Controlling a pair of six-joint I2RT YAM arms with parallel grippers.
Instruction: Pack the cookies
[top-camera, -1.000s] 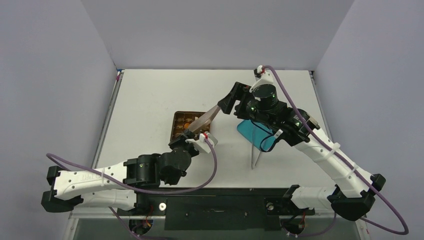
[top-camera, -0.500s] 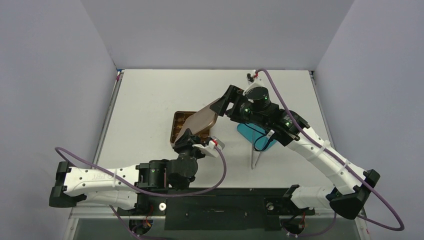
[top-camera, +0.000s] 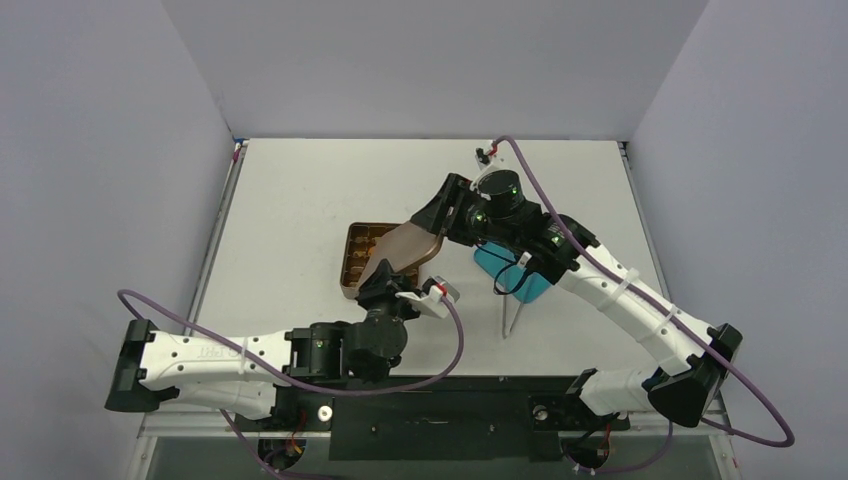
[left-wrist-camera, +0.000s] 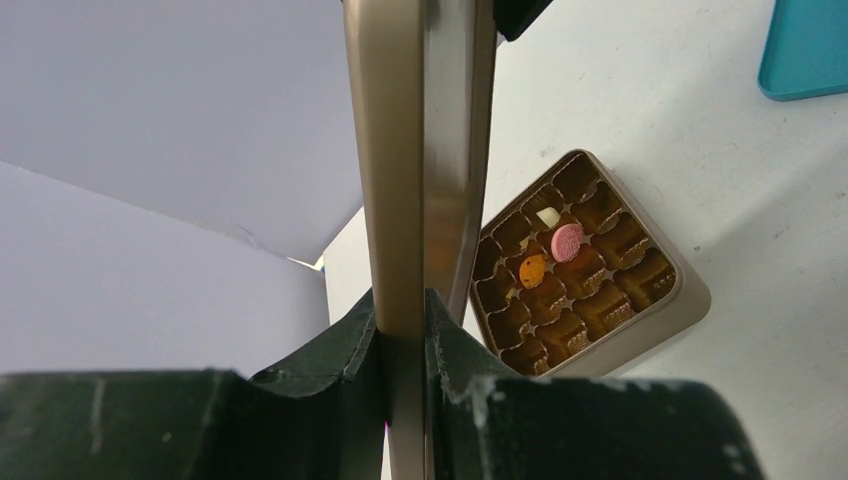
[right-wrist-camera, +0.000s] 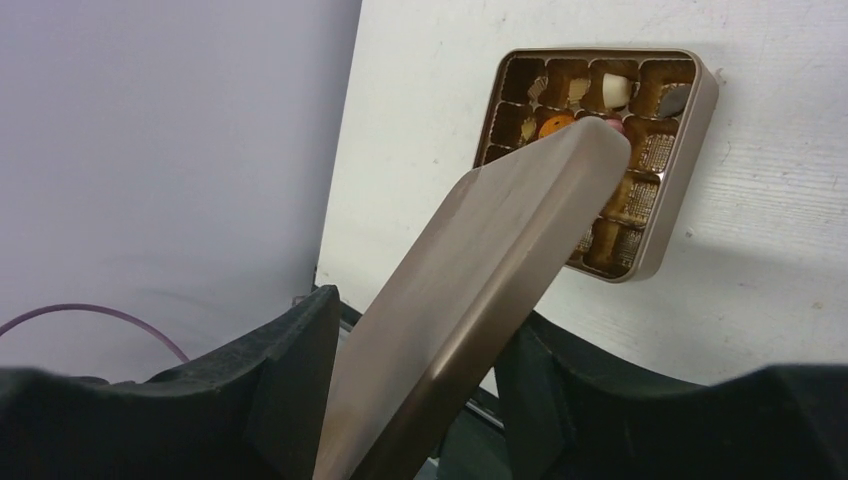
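Note:
The cookies lie in the gridded brown tin (top-camera: 347, 265) at mid table: an orange round (left-wrist-camera: 533, 270), a pink round (left-wrist-camera: 567, 241) and a cream-white piece (left-wrist-camera: 547, 216). Most other cells are empty. The right wrist view shows the orange (right-wrist-camera: 553, 124) and cream (right-wrist-camera: 617, 92) pieces in the tin (right-wrist-camera: 690, 150). The bronze lid (top-camera: 405, 250) slants over the tin. My left gripper (top-camera: 380, 278) is shut on the lid's near edge (left-wrist-camera: 400, 150). My right gripper (top-camera: 432, 215) is closing on its far end, with the lid (right-wrist-camera: 490, 260) between the fingers.
A teal square plate (top-camera: 522, 278) lies right of the tin, partly under my right arm, and shows in the left wrist view (left-wrist-camera: 805, 50). A thin grey tool (top-camera: 511, 312) lies in front of the plate. Grey walls close the table on three sides.
The lid has tipped lower and now covers more of the tin. My right gripper moved left and down with it. My left arm shifted right along the near edge.

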